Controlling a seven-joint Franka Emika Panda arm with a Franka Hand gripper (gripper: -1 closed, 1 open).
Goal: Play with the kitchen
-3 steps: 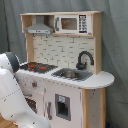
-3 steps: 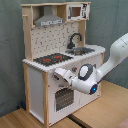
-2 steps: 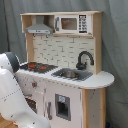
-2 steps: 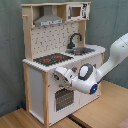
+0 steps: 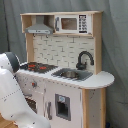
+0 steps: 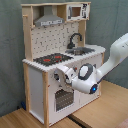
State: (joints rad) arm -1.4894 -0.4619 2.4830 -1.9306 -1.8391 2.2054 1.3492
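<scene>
My hand [image 6: 64, 76] is at the front panel of the kitchen [image 6: 50, 60], just under the stovetop [image 6: 52, 58], which lies at about eleven o'clock from it in the second exterior view. I cannot tell how my hand is set. The oven door [image 6: 62, 99] sits at six o'clock. In the first exterior view my arm [image 5: 12, 97] hides the hand; the sink [image 5: 71, 74] shows plainly.

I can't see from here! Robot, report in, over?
Claw at the kitchen front, by the knobs. Grip unclear. Oven door shut. Nothing in the way.
</scene>
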